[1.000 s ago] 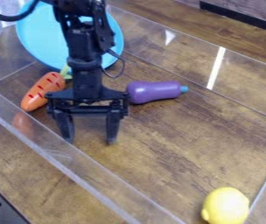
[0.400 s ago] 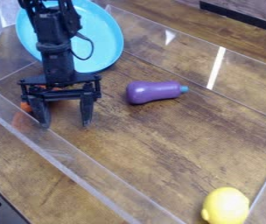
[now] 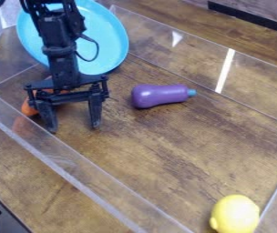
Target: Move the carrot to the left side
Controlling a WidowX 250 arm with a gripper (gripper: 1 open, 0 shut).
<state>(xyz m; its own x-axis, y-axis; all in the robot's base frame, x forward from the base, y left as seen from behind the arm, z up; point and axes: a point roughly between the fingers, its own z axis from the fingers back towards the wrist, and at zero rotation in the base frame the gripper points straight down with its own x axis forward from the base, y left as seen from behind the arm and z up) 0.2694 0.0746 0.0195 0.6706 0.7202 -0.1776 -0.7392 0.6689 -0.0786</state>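
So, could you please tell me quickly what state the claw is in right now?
Claw: open, fingers spread wide, holding nothing; the carrot sits behind one finger.
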